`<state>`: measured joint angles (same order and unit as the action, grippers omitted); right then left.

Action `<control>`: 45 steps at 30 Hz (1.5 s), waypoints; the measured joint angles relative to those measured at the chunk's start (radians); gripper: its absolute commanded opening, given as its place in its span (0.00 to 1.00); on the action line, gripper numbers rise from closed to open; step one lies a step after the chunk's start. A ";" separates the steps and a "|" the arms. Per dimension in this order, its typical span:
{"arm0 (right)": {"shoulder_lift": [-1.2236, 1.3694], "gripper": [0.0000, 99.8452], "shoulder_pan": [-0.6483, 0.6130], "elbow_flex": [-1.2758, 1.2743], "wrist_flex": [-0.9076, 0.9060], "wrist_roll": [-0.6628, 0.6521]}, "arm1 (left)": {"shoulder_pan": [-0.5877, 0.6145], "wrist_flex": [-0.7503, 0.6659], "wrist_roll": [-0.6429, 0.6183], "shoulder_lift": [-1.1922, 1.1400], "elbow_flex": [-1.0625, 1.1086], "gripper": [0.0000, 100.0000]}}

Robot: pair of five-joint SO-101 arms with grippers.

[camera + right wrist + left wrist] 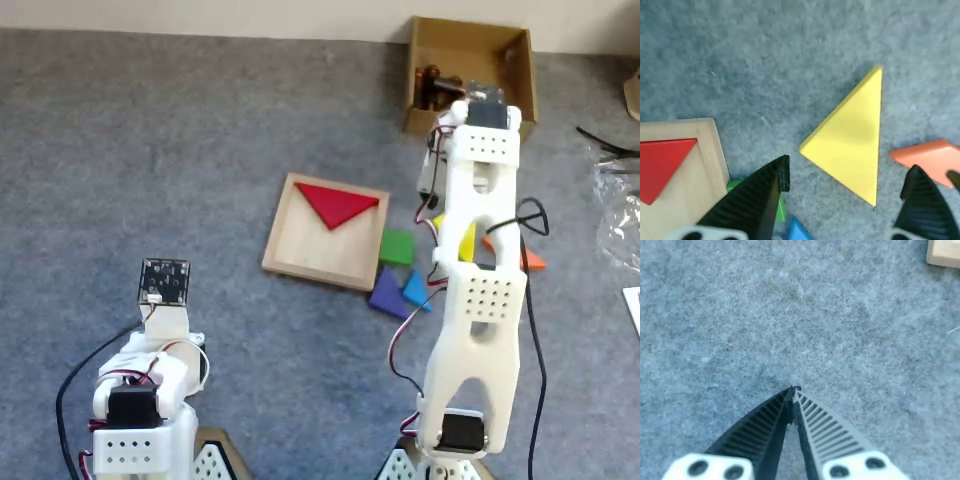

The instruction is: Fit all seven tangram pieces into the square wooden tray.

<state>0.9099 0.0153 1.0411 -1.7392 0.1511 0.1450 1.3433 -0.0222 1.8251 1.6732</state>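
Our right gripper (849, 170) hangs wide open and empty over the yellow triangle (852, 140), which lies between its fingers (760, 195) near the tray (715, 145); our closed, empty left gripper (794, 388) is well apart.

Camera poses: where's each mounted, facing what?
High: fixed overhead, looking down on grey felt table; left arm and right arm show.
Left wrist: faces down at felt; shut left gripper shows.
Right wrist: faces down at yellow triangular piece; open right gripper straddles it.
High and right wrist share the square wooden tray holding a red triangular piece.
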 measured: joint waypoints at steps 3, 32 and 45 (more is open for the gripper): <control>0.000 0.33 -0.006 -0.003 0.000 0.000 | 0.000 0.000 0.000 0.000 0.000 0.01; 0.110 0.28 -0.028 -0.018 0.000 0.003 | 0.000 0.000 0.000 0.000 0.000 0.01; 0.112 0.36 -0.028 0.072 0.000 0.095 | 0.000 0.000 0.000 0.000 0.000 0.01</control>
<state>1.0219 -0.0123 1.1132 -1.7392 0.2463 0.1450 1.3433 -0.0222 1.8251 1.6732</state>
